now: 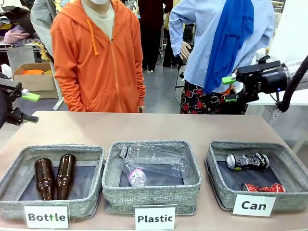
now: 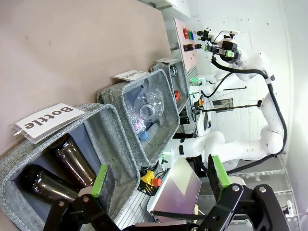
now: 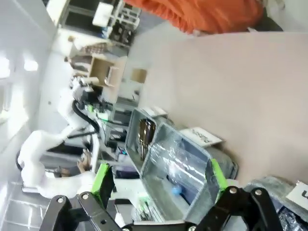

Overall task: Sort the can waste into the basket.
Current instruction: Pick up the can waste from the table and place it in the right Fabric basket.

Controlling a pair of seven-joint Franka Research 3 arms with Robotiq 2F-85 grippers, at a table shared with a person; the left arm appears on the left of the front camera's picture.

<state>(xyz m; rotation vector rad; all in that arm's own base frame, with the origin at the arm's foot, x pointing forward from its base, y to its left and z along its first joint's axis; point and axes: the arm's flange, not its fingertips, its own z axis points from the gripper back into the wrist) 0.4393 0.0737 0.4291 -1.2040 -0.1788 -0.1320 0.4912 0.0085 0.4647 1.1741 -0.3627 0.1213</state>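
Three grey bins line my side; the basket (image 1: 288,166) labelled "Can" sits below my right gripper (image 1: 230,89). Inside lie a black-and-silver crushed can (image 1: 247,160) and a red crushed can (image 1: 263,187), both well beneath those wide-open, empty jaws. My left gripper (image 1: 30,107) hangs far across from them, also open, holding nothing.

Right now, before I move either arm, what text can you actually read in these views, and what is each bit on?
"Bottle": white label in front of the left basket; also readable sideways in the left wrist view.
"Plastic": white label in front of the middle basket.
"Can": white label in front of the right basket.
Print on the black-and-silver can, the red can and the plastic bottle's wrapper: too small to read.
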